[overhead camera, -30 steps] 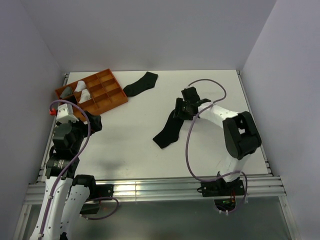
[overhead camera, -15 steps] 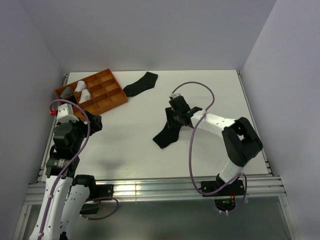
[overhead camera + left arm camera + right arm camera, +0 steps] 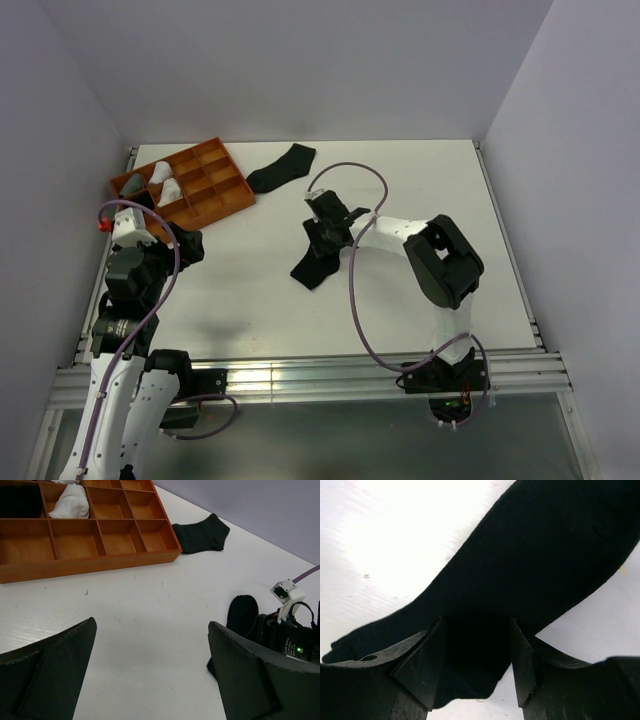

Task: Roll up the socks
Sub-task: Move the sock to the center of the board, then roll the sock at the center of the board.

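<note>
Swung leftward from a second ago, the right gripper [image 3: 325, 222] has pulled the long black sock [image 3: 312, 268] with it toward the middle of the white tabletop [image 3: 420, 170]. This sock is soft, matte knit, limp and creased. Its upper end is bunched between the jaws, which are still partly open, and the rest trails flat toward the near edge. A second black sock [image 3: 281, 168] lies flat near the far edge, well apart from either arm. Beside it sits an orange plastic tray [image 3: 90, 566] split into square compartments, and one far compartment holds a white rolled sock [image 3: 70, 502]. The left gripper [image 3: 151, 630] hovers by the tray with its jaws spread wide, holding nothing.
</note>
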### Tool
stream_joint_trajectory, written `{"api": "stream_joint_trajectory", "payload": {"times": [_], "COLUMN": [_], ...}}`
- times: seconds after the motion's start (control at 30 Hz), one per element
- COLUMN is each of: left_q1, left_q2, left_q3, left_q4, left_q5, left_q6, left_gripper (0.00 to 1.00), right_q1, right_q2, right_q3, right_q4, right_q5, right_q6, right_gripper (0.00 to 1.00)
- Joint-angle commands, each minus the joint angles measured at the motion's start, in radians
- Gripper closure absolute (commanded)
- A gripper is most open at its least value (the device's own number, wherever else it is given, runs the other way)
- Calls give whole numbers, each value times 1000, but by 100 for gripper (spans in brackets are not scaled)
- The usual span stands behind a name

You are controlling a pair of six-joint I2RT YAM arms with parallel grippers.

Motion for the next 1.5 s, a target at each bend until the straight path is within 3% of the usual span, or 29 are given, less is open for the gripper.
{"api": "stream_joint_trajectory", "payload": {"times": [0.0, 0.23, 0.4, 0.57, 0.7, 1.2, 1.47], "left_q1": [0, 2, 5, 8, 9, 11, 14], "left_q2": [-7, -4, 1, 7, 7, 8, 7], "left_q3": [26, 27, 27, 26, 27, 26, 24], "left_q4": [13, 14, 16, 11, 10, 13, 26], "left_q5": [-16, -13, -4, -7, -9, -1, 31], "left_q6": [4, 5, 4, 4, 2, 5, 10], "left_gripper": [1, 1, 0, 1, 1, 1, 1], "right_q1": [29, 145, 260, 385, 415, 426, 426], "right_q2": [3, -221, -296, -260, -224, -114, -46], "right_q3": [47, -37, -134, -184, -210, -244, -264], "right_q4": [-35, 12, 53, 98, 152, 264, 262], "right_q5": [-23, 65, 121, 258, 302, 328, 422], "right_q6": [-20, -36, -62, -68, -80, -108, -80], "right_gripper": [40, 32, 30, 31, 31, 42, 49]}}
